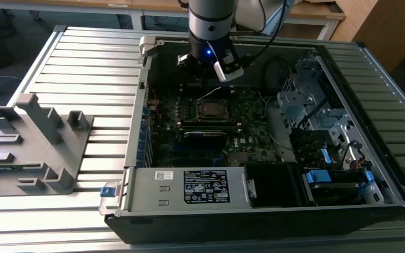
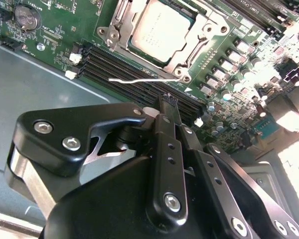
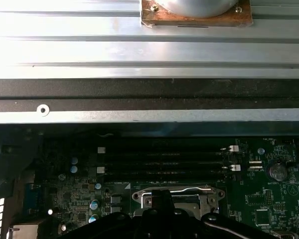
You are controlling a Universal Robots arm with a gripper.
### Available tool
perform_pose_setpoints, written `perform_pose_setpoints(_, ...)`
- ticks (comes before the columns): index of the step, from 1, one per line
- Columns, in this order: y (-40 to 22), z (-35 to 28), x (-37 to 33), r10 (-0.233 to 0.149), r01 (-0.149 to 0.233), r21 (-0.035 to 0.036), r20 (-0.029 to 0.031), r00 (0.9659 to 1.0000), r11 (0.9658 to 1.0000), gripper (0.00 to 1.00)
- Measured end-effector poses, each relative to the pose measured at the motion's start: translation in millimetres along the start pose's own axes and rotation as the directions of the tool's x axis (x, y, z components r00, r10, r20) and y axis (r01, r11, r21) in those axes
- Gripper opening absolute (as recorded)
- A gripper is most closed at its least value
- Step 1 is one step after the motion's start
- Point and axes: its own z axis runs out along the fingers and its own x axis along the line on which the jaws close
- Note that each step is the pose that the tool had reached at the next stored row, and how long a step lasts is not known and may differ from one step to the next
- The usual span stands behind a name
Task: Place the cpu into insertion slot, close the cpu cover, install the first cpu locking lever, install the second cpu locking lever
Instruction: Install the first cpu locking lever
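- A computer case [image 1: 135, 113] lies open on the slatted bench [image 1: 83, 58], towards the bench's edge at the exterior view's right. A grey fixture [image 1: 34, 142] is set near the opposite edge.
- The motherboard [image 1: 248, 145] is seen on the floor of the case. The insertion slot [image 1: 198, 109] sits near the middle of the board.
- The cpu [image 2: 162, 30] is seated flat in the slot, with its dull silver face up.
- The cpu cover [image 2: 205, 27] is laid down over the chip, and its frame runs around the chip's face.
- One locking lever [image 2: 139, 79], a thin silvery wire, is seen free of its catch. It reaches out from the socket's corner across the memory slots [image 2: 124, 67].
- Whether the other lever is latched cannot be told.
- The gripper [image 2: 165, 102] is held over the memory slots, just beside the freed lever and the nearest edge of the socket. Contact with the lever cannot be made out.
- The gripper's fingers are brought together at the tips, and nothing is seen between them.
- In the first wrist view the gripper [image 3: 162, 198] is seen in front of the socket's silvery frame.
- A white-labelled power-supply box [image 1: 188, 187] is fitted along the case's near edge, well apart from the socket.
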Motion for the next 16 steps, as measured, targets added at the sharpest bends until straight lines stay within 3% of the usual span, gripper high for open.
perform_pose_setpoints(7,-0.1,0.7,-0.1,0.000,0.000,-0.0003,0.0002,1.0000,1.0000,0.11)
perform_pose_setpoints(16,-0.2,8.5,-2.3,0.000,0.000,-0.0001,0.0001,1.0000,1.0000,0.11)
